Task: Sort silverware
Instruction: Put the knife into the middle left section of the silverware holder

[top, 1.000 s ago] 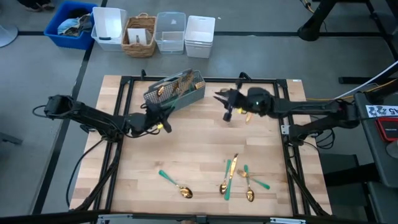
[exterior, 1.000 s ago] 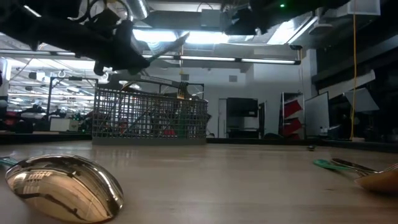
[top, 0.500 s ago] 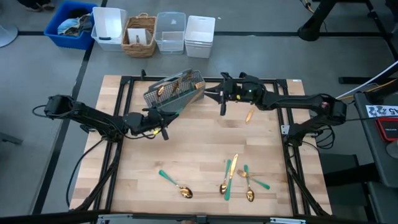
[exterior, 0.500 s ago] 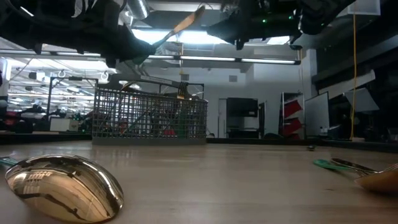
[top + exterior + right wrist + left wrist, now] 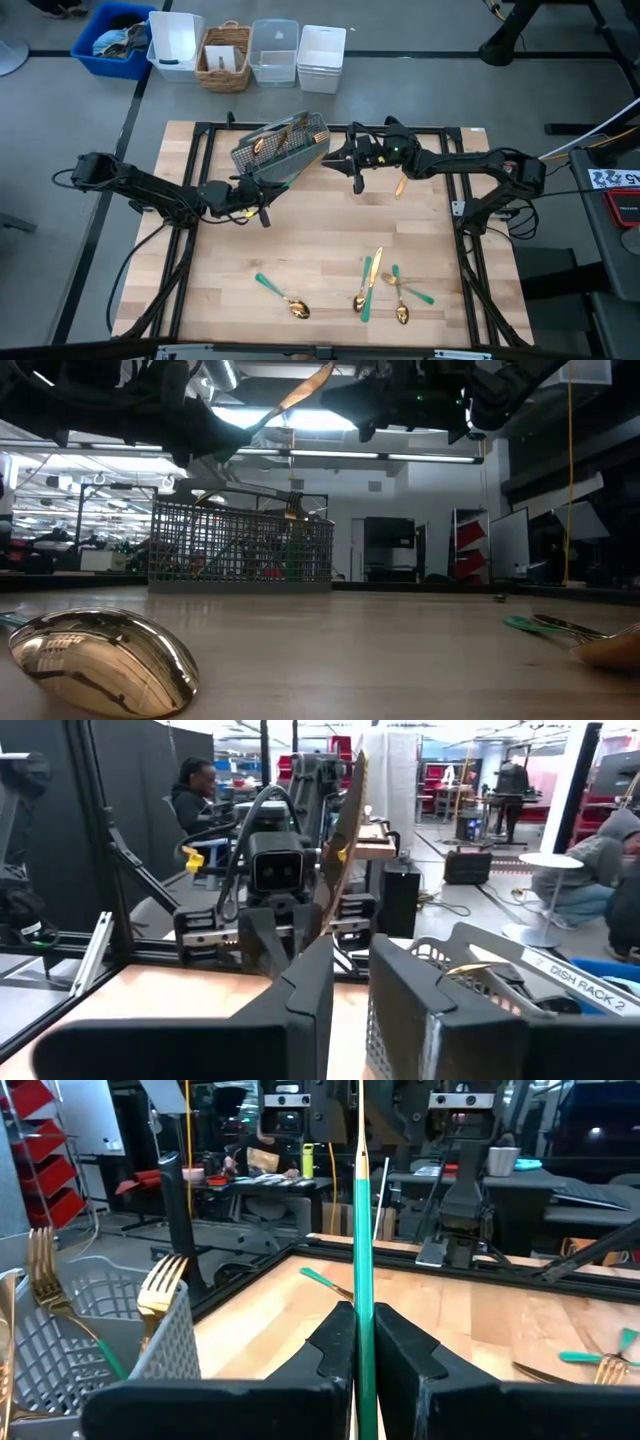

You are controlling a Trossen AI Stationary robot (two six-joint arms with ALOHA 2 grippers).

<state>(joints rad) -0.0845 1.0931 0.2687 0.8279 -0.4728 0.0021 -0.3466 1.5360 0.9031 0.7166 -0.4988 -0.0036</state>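
Caddy (image 5: 281,148) of grey mesh stands at the far side of the table (image 5: 320,255), several gold-headed pieces already upright inside. Left gripper (image 5: 262,192) hangs just near-left of it, fingers clamped on a teal-handled utensil (image 5: 362,1260) — its head is a gold knife blade. Right gripper (image 5: 352,160) hovers just right of the caddy, fingers part open and empty. Loose silverware (image 5: 378,285) lies at the near side — spoons, forks and a knife.

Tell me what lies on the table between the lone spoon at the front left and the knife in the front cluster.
Another spoon: in the high view, it lies just left of the knife.
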